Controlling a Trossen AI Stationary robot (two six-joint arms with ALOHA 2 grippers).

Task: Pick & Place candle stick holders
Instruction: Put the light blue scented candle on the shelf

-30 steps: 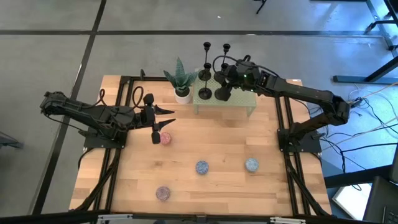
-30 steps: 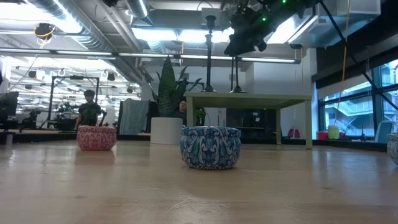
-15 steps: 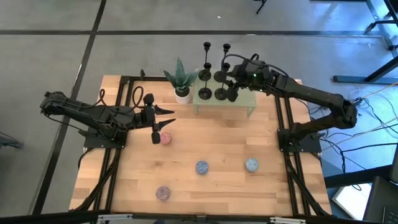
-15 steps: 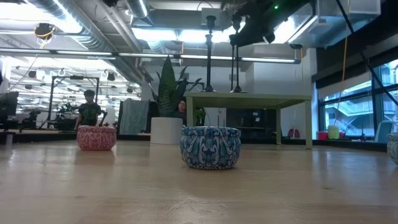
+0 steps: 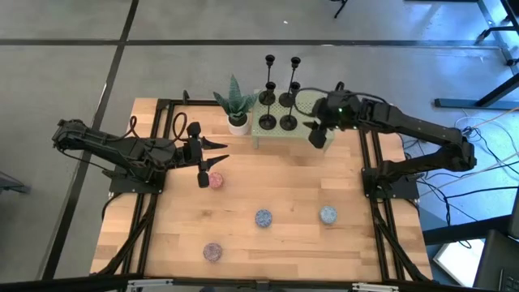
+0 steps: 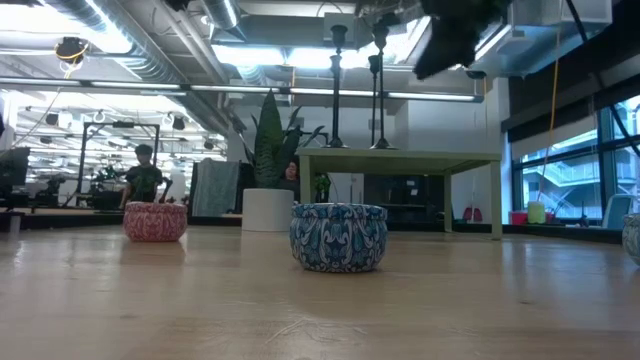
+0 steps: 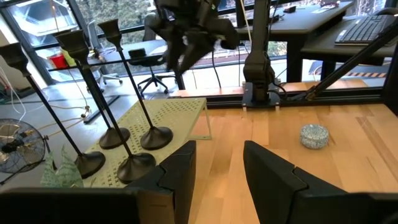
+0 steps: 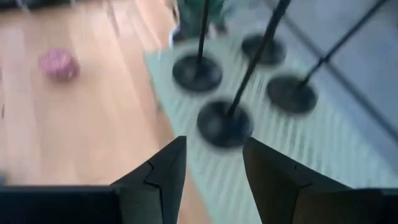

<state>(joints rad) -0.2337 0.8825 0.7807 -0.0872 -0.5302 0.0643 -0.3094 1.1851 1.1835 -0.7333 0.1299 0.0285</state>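
Four candle stick holders (image 5: 278,122) stand upright together on the small pale green perforated stand (image 5: 323,139) at the far edge of the wooden surface (image 5: 268,191), their round black bases clustered on the half of the stand nearer the spiky green plant (image 5: 236,101) in its white pot. The right wrist view shows all four bases (image 8: 224,121) set on the green deck, thin stems rising out of frame.

The right hand (image 5: 318,135) hangs above the stand's other end, just beside the cluster and apart from it. Its two dark fingers (image 8: 157,176) stand parted with nothing between them, so it is open and empty.

The left hand (image 5: 217,152) waits high over the surface on the left side, pointing towards the middle, well above the height of a pink patterned tin (image 5: 215,180). Its fingers (image 7: 176,178) are also spread with only air between them, and past them the left wrist view takes in the stand, the four holders (image 7: 132,134) and the right arm above.

Three more little tins sit on the surface: a blue patterned one (image 5: 263,217) near the centre, a pale blue one (image 5: 328,214) to its right, a purple one (image 5: 212,252) nearest the front edge. In the low view a person (image 6: 144,176) stands far back in the room.
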